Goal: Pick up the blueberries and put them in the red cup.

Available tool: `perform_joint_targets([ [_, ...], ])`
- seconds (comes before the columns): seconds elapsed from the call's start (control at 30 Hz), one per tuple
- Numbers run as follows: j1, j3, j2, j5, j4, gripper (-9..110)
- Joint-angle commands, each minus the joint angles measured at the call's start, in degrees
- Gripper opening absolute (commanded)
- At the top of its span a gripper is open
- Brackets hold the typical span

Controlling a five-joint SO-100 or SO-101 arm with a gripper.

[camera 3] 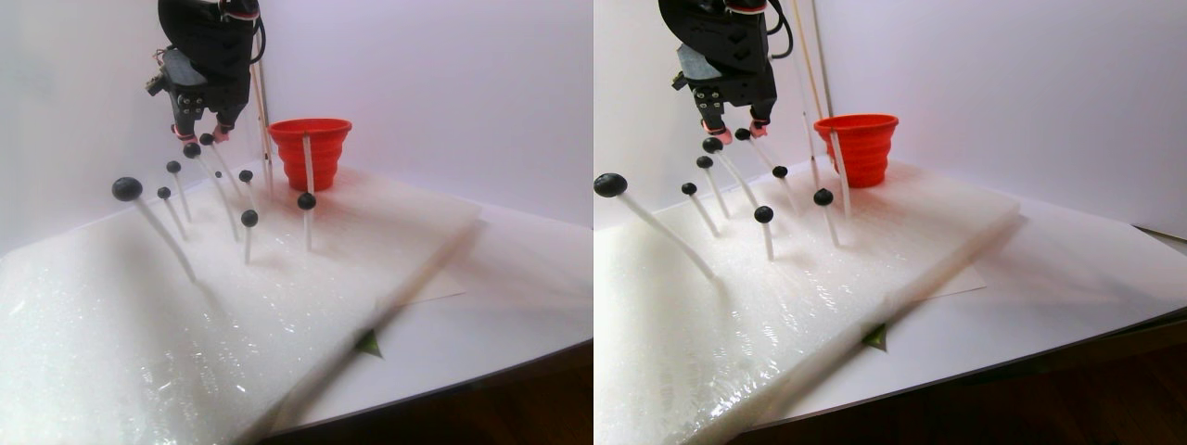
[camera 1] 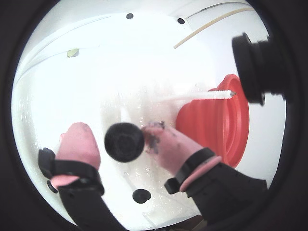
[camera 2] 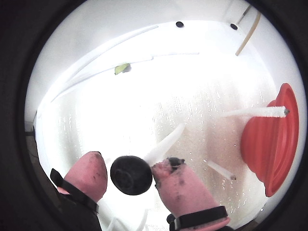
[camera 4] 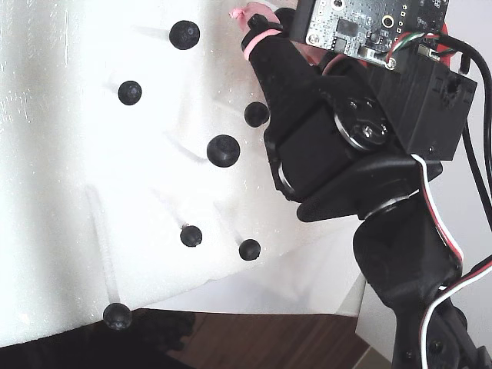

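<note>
Here, my claw [camera 2: 130, 174] hangs with its two fingers spread, and one round matte blue-black blueberry [camera 2: 131, 175] sits in the gap between them on the tip of a thin white stick [camera 2: 166, 143]. My fingertips [camera 2: 180, 187] wear soft pink rubbery sleeves, smudged with dark specks and bound at the base by black bands. In both wrist views the right pad lies just beside the berry and the left pad stands a little apart; I cannot tell whether either one touches it.

Below my claw spreads a sheet of white foam [camera 3: 139, 306], bubbly and faintly glossy. The berries ride on slim white sticks planted in it, some upright, some leaning. In the left half of the stereo pair view I count about nine of them [camera 3: 127, 188], slightly uneven in size; the fixed view shows seven [camera 4: 223, 150].

The bright red cup of stepped, ribbed rings with a flared rim [camera 3: 310, 148] looks like soft plastic. It stands to the right of my claw in both wrist views, near it, with a bare white stick [camera 1: 202, 96] crossing in front of it.

My arm [camera 4: 361, 131] is black plastic, reaching down from above with the wrist bent so the fingers point at the foam; a dark grey circuit board [camera 4: 361, 23] and coloured wires [camera 4: 442, 223] show on it in the fixed view.
</note>
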State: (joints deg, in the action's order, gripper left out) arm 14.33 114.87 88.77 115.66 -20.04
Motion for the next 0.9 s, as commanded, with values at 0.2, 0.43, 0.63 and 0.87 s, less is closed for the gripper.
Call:
perform_joint_targets([
  [0.2,0.9,-3.7,1.8,-0.2,-1.5,15],
  [0.43,0.9,-3.6,2.0,-0.1,-1.6,13],
  [0.63,1.1,-3.3,4.0,-0.4,-0.4,12],
  [0.87,1.1,-2.4,7.5,-1.1,1.7,12],
])
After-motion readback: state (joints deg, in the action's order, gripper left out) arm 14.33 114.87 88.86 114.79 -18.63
